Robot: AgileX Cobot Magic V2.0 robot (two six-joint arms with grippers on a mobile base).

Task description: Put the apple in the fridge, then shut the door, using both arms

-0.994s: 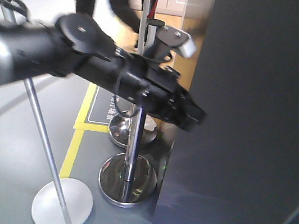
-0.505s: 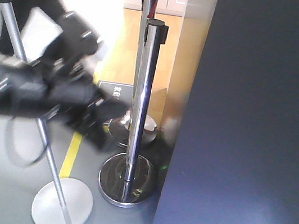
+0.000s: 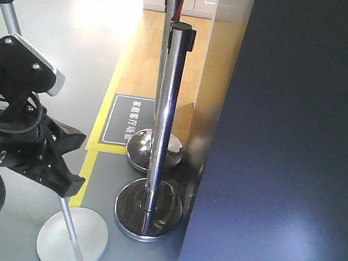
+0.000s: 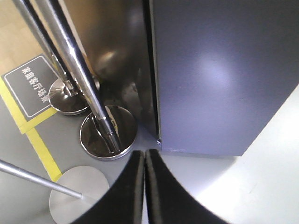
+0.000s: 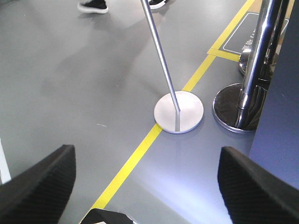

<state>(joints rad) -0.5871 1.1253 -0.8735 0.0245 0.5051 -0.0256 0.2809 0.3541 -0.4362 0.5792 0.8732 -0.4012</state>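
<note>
The apple is out of view in every frame. The door (image 3: 289,155), dark blue-grey, fills the right side of the front view, and in the left wrist view it lies flush against the fridge's dark side wall (image 4: 117,56) with only a thin seam between them. My left arm hangs low at the left, its gripper (image 3: 68,180) well clear of the door. In the left wrist view this gripper (image 4: 144,154) is shut with nothing held, pointing at the door's bottom corner (image 4: 161,140). My right gripper (image 5: 147,172) is wide open over bare floor.
Two chrome stanchions (image 3: 165,102) with heavy round bases (image 3: 148,209) stand just left of the fridge. A slanted silver pole (image 3: 55,171) on a flat disc base (image 3: 72,239) crosses the left. A yellow floor line (image 5: 140,154) runs nearby. A person's shoes (image 5: 92,5) show far off.
My left arm has swung from beside the door's left edge back and down to the lower left. The person behind it has walked out of the front view.
</note>
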